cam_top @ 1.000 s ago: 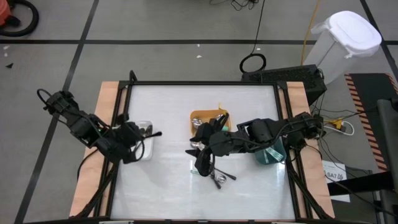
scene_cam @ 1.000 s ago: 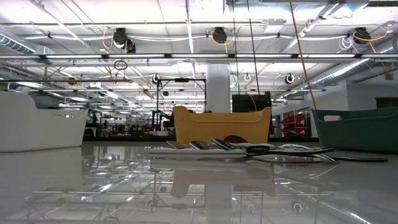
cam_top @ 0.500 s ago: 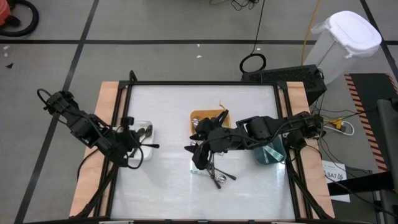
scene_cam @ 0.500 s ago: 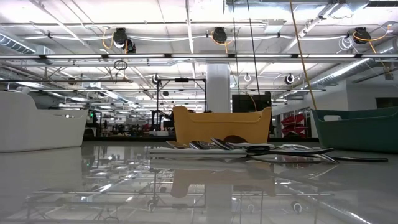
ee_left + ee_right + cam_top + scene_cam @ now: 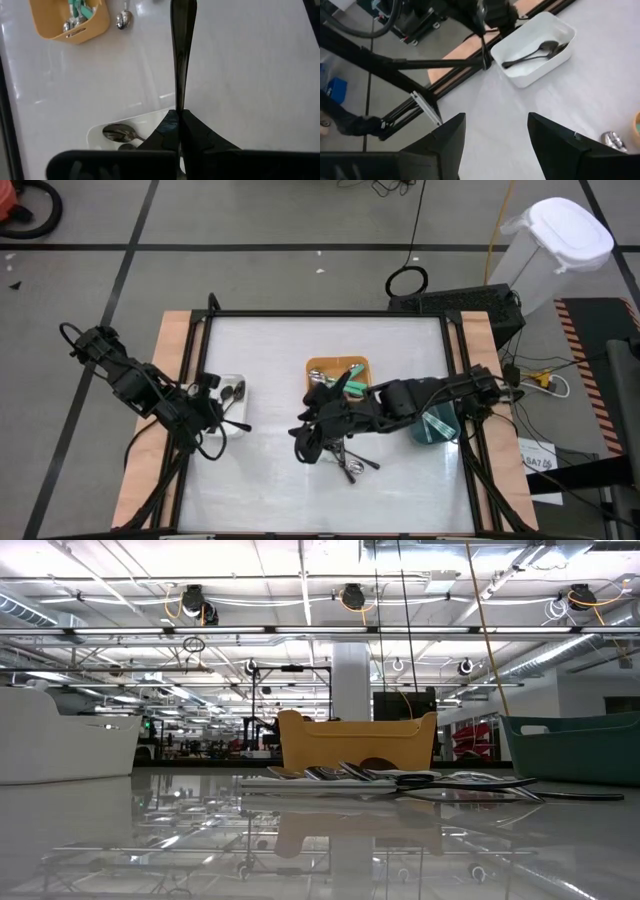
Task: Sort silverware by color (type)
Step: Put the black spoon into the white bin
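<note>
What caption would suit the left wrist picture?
Left gripper pinching a black utensil above the white bin, orange bin beyond.

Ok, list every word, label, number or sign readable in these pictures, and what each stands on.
None can be read.
A white tag on the floor right of the table bears dark print, too small to read.
The bins and silverware show no lettering.

Glossy white table (image 5: 280,350), shiny metal spoons (image 5: 120,133)

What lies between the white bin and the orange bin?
High view: bare tabletop between white bin and orange bin, except the black utensil in the left pincer.
</note>
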### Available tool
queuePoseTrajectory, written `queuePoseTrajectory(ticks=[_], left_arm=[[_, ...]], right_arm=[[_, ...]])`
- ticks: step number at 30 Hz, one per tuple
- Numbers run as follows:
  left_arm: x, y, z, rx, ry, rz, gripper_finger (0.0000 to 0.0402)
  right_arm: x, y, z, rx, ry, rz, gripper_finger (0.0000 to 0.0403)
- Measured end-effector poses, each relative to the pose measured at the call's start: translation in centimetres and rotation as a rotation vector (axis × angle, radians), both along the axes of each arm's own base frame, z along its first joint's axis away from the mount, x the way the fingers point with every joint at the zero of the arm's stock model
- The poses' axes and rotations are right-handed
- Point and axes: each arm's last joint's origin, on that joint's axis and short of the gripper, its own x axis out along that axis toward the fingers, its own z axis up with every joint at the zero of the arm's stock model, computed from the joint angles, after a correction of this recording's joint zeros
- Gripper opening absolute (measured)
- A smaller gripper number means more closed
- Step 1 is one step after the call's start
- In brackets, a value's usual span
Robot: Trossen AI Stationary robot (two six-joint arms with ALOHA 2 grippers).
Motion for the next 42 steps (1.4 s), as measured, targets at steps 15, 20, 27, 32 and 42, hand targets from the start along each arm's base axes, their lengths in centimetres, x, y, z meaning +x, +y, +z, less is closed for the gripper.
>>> queuePoseTrajectory(ticks=[15, 20, 27, 32, 42], left_arm=[[0.1, -0.3, -0.3, -0.015, 0.062, -0.066, 0.0001], [0.3, -0.5, -0.4, 0.014, 0.065, -0.126, 0.0001], [0.3, -0.4, -0.4, 0.026, 0.065, -0.154, 0.0001], [0.3, -0.4, -0.4, 0.037, 0.051, -0.155, 0.0001], [1.5, -1.1, -0.5, 0.080, 0.000, -0.217, 0.0001]], right_arm=[[1.0, -0.6, -0.4, 0.087, -0.003, 0.031, 0.0208], [1.1, -0.6, -0.3, 0.139, 0.003, 0.096, 0.0208], [1.5, -1.3, -0.1, 0.185, -0.030, 0.023, 0.0209], [2.9, -1.9, -0.9, 0.249, -0.043, 0.051, 0.0217], [7.7, -2.8, -5.8, 0.447, -0.006, 0.005, 0.0233]])
